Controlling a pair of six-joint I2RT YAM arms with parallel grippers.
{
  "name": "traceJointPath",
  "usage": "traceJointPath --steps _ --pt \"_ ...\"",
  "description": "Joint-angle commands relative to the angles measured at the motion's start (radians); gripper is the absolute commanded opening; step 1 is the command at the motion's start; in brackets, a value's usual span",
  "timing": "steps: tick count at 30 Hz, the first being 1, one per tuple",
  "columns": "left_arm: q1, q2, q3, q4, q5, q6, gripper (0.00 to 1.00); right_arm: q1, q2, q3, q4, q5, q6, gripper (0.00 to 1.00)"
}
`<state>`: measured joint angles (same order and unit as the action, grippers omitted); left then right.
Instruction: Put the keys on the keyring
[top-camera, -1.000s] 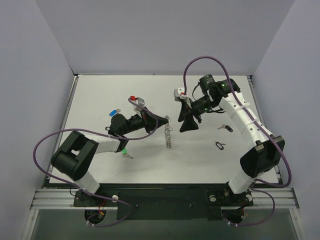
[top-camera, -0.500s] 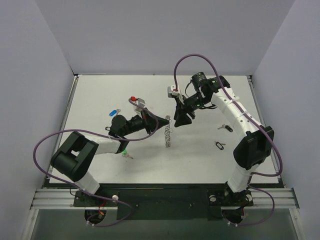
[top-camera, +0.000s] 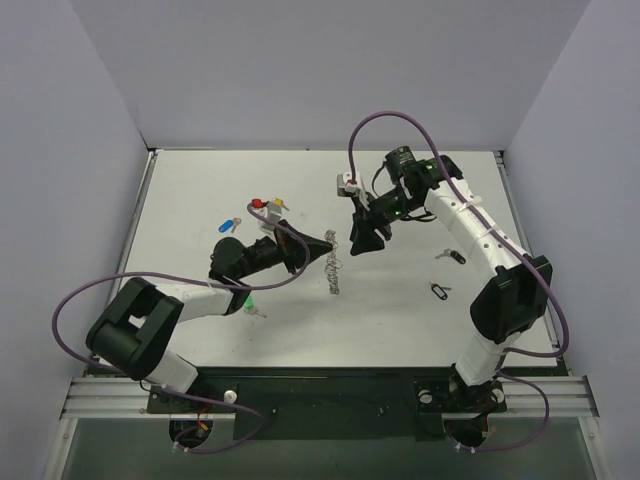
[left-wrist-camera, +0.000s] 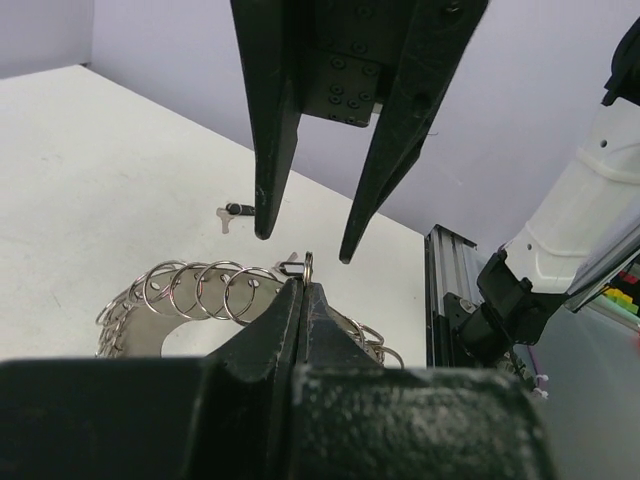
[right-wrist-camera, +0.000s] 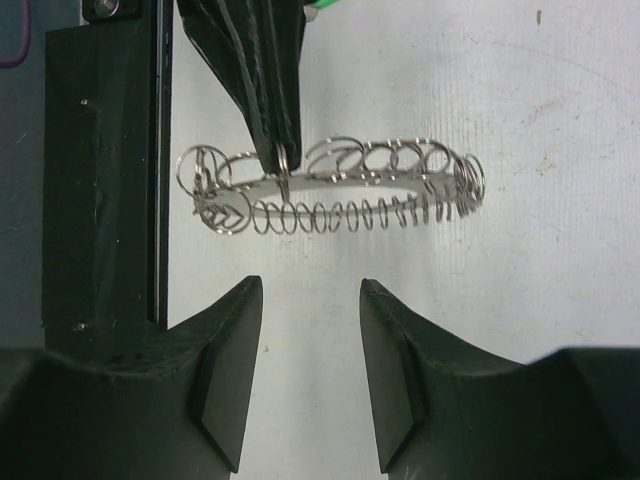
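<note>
The left pincer (top-camera: 325, 246) is clamped fully shut on a single wire loop of the large silver keyring (top-camera: 336, 268), a flat metal ring with an open centre whose rim is strung all round with coil-like wire loops. The keyring hangs from that pinch near the middle of the white tabletop (top-camera: 400, 320) and shows narrow, almost edge-on, from above; whether its lower edge touches the surface cannot be told. The right pincer (right-wrist-camera: 310, 285) faces it from the far side with its two black fingers (left-wrist-camera: 268, 150) standing well apart and nothing between them. In the left wrist view their tips flank the pinched loop just above it, close but not touching. Small silver metal keys with coloured plastic heads lie loose on the tabletop. A blue-headed key (top-camera: 229, 224) and a yellow-headed key (top-camera: 277, 203) lie beyond the left arm, and a green-headed key (top-camera: 248, 300) lies partly hidden beside that arm's forearm. A dark-headed key (top-camera: 452, 256) lies near the right arm, well apart from the keyring, and another dark-headed key lies (top-camera: 439, 291) nearer the camera.
</note>
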<state>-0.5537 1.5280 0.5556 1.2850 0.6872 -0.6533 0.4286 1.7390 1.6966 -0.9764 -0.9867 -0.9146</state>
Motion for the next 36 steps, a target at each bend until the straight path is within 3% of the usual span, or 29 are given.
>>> traceJointPath --steps 1,19,31,36 --pt "-0.002 -0.087 -0.013 0.166 -0.018 0.061 0.00 -0.027 -0.084 -0.035 -0.018 0.002 0.006 0.40" --pt "0.011 -0.253 -0.036 -0.029 -0.063 0.130 0.00 -0.080 -0.098 0.061 -0.062 0.164 0.094 0.43" --pt "0.009 -0.327 -0.114 -0.007 -0.176 0.103 0.00 -0.065 -0.095 0.046 -0.045 0.125 0.122 0.43" --pt "0.006 -0.358 -0.141 0.013 -0.218 0.106 0.00 -0.018 -0.084 0.052 -0.030 0.180 0.140 0.43"
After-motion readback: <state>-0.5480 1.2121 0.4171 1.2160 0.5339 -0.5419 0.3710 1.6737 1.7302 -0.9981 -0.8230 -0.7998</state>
